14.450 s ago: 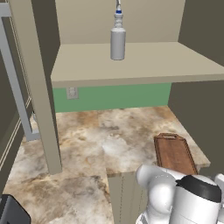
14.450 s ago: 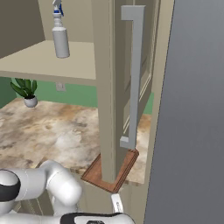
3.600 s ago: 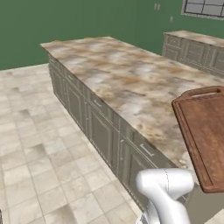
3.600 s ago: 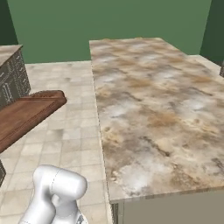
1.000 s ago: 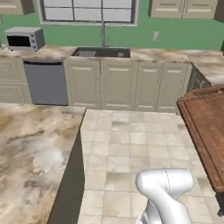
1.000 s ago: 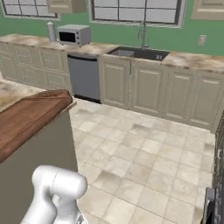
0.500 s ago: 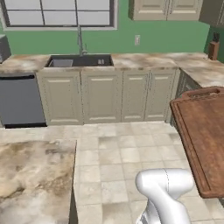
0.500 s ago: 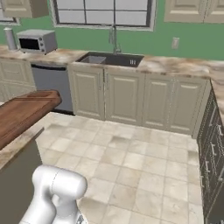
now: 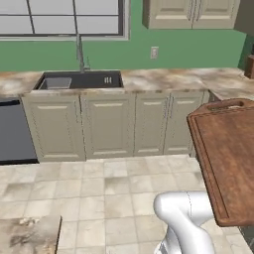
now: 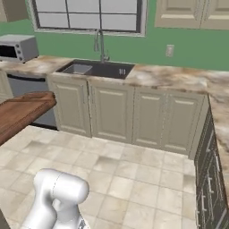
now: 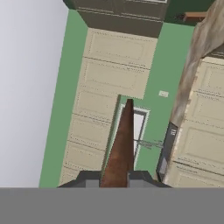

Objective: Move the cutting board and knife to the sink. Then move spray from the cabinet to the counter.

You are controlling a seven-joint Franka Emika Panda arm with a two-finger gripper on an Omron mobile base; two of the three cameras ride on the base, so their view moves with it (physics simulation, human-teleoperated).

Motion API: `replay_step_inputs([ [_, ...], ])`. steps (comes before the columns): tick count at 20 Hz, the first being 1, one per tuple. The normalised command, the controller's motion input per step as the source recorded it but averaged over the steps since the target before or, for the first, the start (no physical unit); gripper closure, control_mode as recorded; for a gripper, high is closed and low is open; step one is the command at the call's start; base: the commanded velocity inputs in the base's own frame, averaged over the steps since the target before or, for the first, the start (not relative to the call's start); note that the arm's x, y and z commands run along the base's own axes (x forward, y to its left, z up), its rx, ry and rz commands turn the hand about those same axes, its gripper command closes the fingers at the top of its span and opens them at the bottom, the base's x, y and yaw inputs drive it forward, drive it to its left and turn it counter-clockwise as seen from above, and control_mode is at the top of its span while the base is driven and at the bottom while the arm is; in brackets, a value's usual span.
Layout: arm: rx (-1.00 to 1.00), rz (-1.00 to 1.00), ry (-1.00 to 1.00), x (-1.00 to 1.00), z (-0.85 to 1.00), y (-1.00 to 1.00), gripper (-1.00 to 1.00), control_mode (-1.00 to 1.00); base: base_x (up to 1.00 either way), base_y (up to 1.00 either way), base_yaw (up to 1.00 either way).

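The board (image 9: pixel 225 158) was held up in the air, flat, well clear of the floor (image 9: pixel 99 193). In the left base view it filled the 3 o'clock side, its arched handle at the far end, toward 12. In the right base view it entered from 9 o'clock, with its far end (image 10: pixel 31 105) showing in front of the dishwasher. In the hand view the board (image 11: pixel 121 148) ran edge-on as a thin brown strip from 6 o'clock up toward the middle, and the gripper (image 11: pixel 114 177) had its jaws nearly together, clamped on the board's near end, one dark fingertip (image 11: pixel 89 178) on each face.

The sink (image 9: pixel 79 81) sat in the counter (image 9: pixel 188 79) across the floor, at about 11 o'clock in the left base view and about 12 in the right one, well apart from the board. Its faucet (image 9: pixel 80 52) stood at the back of the basin under the window (image 9: pixel 62 17). A microwave (image 10: pixel 17 48) stood on the counter at 10 o'clock in the right base view, to the sink's side. Beige cabinet doors (image 10: pixel 129 112) ran below the counter.
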Motion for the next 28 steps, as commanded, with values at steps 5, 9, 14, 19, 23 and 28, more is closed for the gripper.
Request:
replay_step_inputs([
  [5,0.0,0.0,0.0,0.0,0.0,0.0,1.0,1.0,1.0,-0.37,0.0],
  [9,0.0,0.0,0.0,0.0,0.0,0.0,1.0,1.0,1.0,0.36,-0.08],
  [14,0.0,0.0,0.0,0.0,0.0,0.0,1.0,1.0,1.0,0.58,-0.17],
  [19,0.0,0.0,0.0,0.0,0.0,0.0,1.0,1.0,0.99,0.88,-0.37],
  [23,0.0,0.0,0.0,0.0,0.0,0.0,1.0,1.0,1.0,1.0,-0.38],
  [28,0.0,0.0,0.0,0.0,0.0,0.0,1.0,1.0,0.92,1.0,-0.28],
])
